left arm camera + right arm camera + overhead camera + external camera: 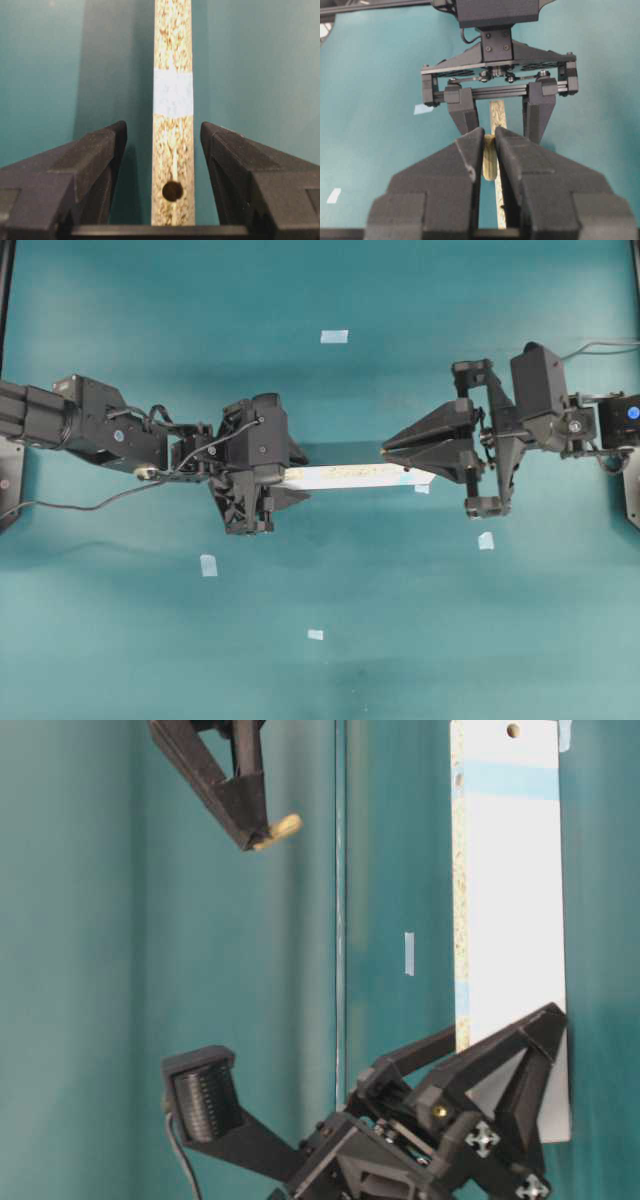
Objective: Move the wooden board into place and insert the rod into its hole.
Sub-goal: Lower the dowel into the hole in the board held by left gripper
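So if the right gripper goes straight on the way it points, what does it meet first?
Probably the board. The right gripper, shut on the rod, points along the board toward the left gripper, which straddles its far end. It looks raised above the board, so depth is unclear.

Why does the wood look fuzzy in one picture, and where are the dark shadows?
In the left wrist view the wooden board is so close that its speckled edge looks soft, and a dark shadow falls on the table to its left. In the overhead view, a shadow lies under both arms. The right wrist view shows the rod fairly sharp.
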Robot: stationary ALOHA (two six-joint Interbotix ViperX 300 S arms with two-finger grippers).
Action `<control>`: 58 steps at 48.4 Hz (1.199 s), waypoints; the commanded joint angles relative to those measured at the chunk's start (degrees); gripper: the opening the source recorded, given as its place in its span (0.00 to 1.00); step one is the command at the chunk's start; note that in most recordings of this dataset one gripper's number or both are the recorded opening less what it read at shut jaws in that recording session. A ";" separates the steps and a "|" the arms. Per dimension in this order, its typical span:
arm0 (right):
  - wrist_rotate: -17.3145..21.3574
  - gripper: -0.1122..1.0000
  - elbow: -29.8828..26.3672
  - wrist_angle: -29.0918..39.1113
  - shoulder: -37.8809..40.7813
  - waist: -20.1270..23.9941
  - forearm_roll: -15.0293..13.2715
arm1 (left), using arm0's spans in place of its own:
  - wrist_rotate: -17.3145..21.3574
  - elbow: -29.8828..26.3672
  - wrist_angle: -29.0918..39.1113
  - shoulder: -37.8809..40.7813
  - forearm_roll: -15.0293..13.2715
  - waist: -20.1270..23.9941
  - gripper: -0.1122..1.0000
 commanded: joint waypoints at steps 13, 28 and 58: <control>-0.53 0.21 1.85 -2.20 -1.05 -0.26 0.18 | 1.14 -0.44 0.53 0.18 0.09 0.18 0.34; -0.79 0.21 4.66 -7.82 1.23 -1.23 0.62 | 3.25 -0.35 0.88 0.18 0.09 0.09 0.29; -3.96 0.21 6.24 -24.96 17.75 -1.58 3.87 | 2.99 -0.44 1.32 0.18 0.09 0.00 0.29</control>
